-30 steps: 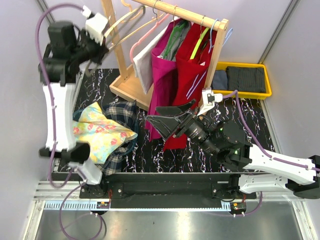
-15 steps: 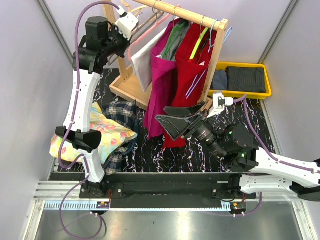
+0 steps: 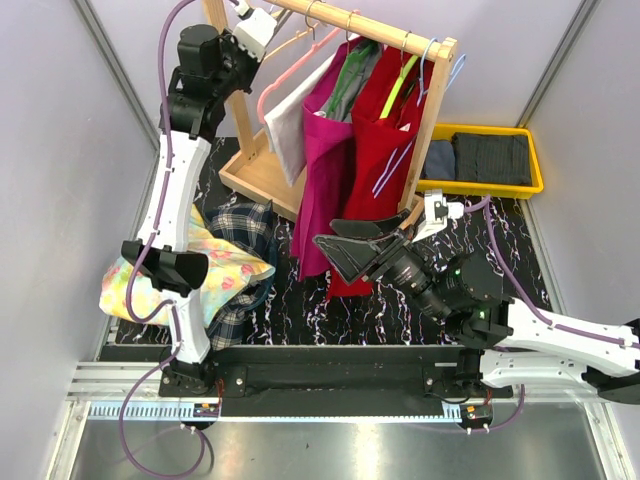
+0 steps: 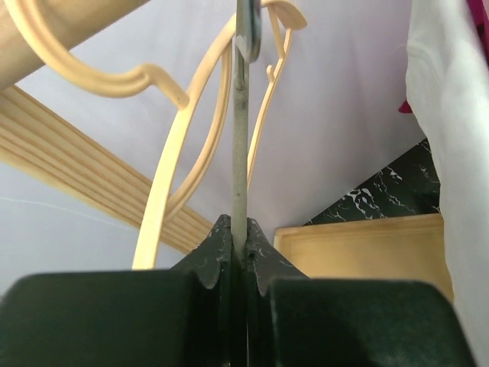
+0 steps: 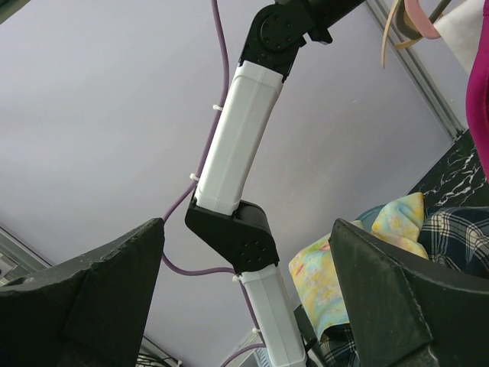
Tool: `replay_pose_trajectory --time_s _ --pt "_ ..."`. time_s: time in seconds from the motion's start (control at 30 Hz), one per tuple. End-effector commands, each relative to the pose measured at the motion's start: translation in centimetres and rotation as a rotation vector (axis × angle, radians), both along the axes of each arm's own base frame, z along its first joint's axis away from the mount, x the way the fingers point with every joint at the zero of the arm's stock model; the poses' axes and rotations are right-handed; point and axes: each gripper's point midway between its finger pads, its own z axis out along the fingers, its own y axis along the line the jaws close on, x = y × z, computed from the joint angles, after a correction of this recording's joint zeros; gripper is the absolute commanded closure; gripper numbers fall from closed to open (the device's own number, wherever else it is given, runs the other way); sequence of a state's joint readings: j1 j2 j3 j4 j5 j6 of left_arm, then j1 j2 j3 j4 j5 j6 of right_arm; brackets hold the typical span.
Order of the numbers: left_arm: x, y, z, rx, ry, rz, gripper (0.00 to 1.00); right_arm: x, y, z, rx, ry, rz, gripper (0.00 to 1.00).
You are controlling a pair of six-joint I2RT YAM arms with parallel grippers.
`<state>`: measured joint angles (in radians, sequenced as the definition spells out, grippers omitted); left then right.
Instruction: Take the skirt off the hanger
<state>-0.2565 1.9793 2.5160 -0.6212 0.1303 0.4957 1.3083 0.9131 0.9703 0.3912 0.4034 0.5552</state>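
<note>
Marble tabletop (image 3: 300,300): R gripper (image 3: 325,236) apart by red skirt (image 3: 375,120); L gripper (image 4: 238,246) clamps hanger (image 4: 241,153).

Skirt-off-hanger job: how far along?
Done: floral cloth and plaid cloth lie piled on the table. In hand: left gripper shut on a thin grey hanger at the rack; right gripper open near the red skirt. Left: it and the magenta skirt hang there.
</note>
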Motion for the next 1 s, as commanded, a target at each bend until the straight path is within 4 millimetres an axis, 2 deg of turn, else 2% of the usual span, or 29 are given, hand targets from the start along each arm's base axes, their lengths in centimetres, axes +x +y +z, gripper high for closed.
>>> replay_pose_trajectory --time_s 0.0,0.17,0.37,0.5,0.63,0.8,0.97 --pt "0.7 -0.6 4.4 -0.021 -0.179 0.010 1.00 -0.1 -1.2 1.3 0.088 0.005 -0.012 0.04" --pt "1.7 -2.0 4.9 -0.001 -0.240 0.010 1.00 -0.1 -1.0 0.9 0.096 0.011 -0.004 0.04" --pt "3.2 -3.5 2.8 0.059 -0.225 -0.001 1.00 0.0 -2.1 0.8 0.115 0.013 -0.021 0.05" --pt "4.4 -3.7 1.1 0.085 -0.205 0.012 1.00 0.0 -2.7 1.1 0.125 0.009 -0.034 0.06" --pt "4.7 -3.6 1.0 0.085 -0.207 0.025 1.00 0.0 -3.2 1.2 0.125 0.003 -0.046 0.06" --pt "3.9 -2.2 4.2 0.076 -0.293 0.053 1.00 0.1 -2.7 1.1 0.117 0.002 -0.041 0.07" --pt "1.8 -2.0 7.7 0.076 -0.378 0.048 1.00 -0.1 -2.4 1.2 0.120 0.000 -0.024 0.07"
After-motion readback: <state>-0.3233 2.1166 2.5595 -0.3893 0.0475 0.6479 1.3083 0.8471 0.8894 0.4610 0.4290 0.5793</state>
